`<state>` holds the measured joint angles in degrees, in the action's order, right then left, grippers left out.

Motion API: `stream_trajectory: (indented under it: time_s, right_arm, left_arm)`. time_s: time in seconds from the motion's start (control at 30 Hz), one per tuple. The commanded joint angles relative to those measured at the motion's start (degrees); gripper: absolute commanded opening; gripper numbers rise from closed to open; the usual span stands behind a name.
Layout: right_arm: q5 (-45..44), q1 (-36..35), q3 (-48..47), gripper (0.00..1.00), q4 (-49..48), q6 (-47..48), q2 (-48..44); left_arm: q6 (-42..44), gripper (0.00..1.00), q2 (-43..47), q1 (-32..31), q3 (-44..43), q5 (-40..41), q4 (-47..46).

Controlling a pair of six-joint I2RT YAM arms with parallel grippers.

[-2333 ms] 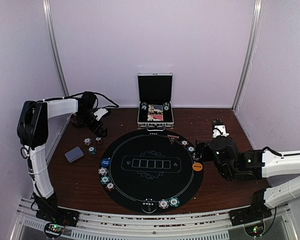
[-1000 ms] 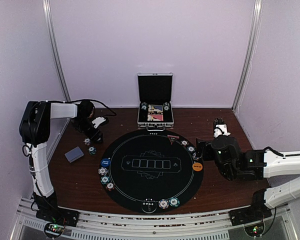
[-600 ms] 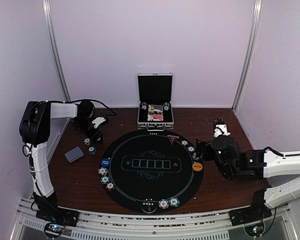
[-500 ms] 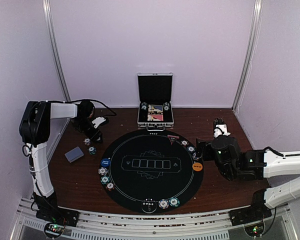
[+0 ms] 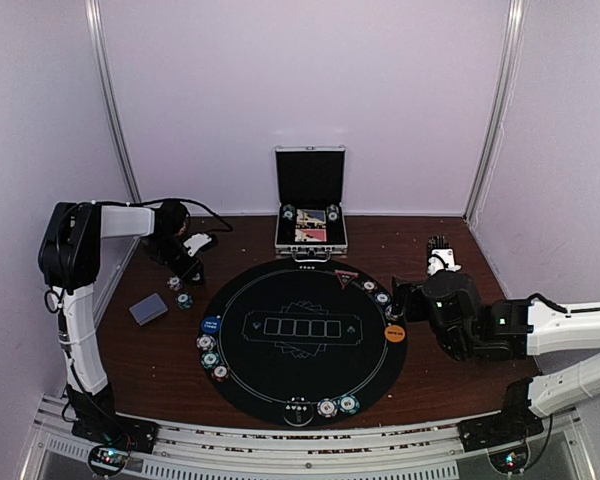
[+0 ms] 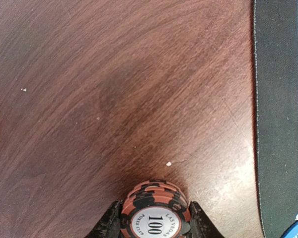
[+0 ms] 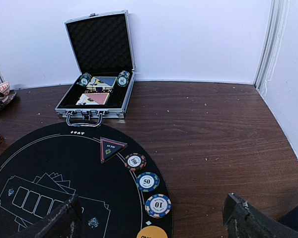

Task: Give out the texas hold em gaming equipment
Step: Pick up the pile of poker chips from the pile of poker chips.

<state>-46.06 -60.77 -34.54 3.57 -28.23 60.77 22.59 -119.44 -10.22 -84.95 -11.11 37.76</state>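
Left hand (image 6: pixel 154 225) now clenches the red chip (image 6: pixel 153 203) that earlier lay on the surface (image 6: pixel 114 99); right hand (image 7: pixel 151 213) released

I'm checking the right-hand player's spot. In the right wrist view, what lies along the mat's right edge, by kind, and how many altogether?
Striped poker chips: 3
Triangular marker: 1
Orange button disc: 1
Total: 5
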Motion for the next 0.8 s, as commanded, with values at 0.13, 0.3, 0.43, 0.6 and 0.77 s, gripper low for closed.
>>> stream_trajectory:
  time_s: [0.13, 0.3, 0.43, 0.6, 0.77]
  right_arm:
    - [0.0, -0.3, -0.6, 1.00, -0.2, 0.7, 0.0]
    - [-0.1, -0.4, -0.6, 1.00, -0.2, 0.7, 0.1]
    - [-0.2, -0.4, -0.6, 1.00, -0.2, 0.7, 0.1]
    - [-0.7, -0.4, -0.4, 1.00, -0.4, 0.6, 0.1]
    - [-2.3, -0.4, -0.2, 1.00, -0.3, 0.0, 0.1]
  left_arm:
    - [-0.3, 0.36, 4.1, 0.4, 1.1, 1.6, -1.4]
    - [-0.2, 0.36, 5.4, 0.4, 1.6, 1.4, -1.4]
    - [0.5, 0.31, 7.0, 0.2, 2.5, 0.8, -1.3]
    - [1.7, 0.32, 11.2, -3.9, 6.2, 0.7, -1.3]
    - [2.2, 0.33, 14.5, -12.6, 9.6, 2.5, -1.0]
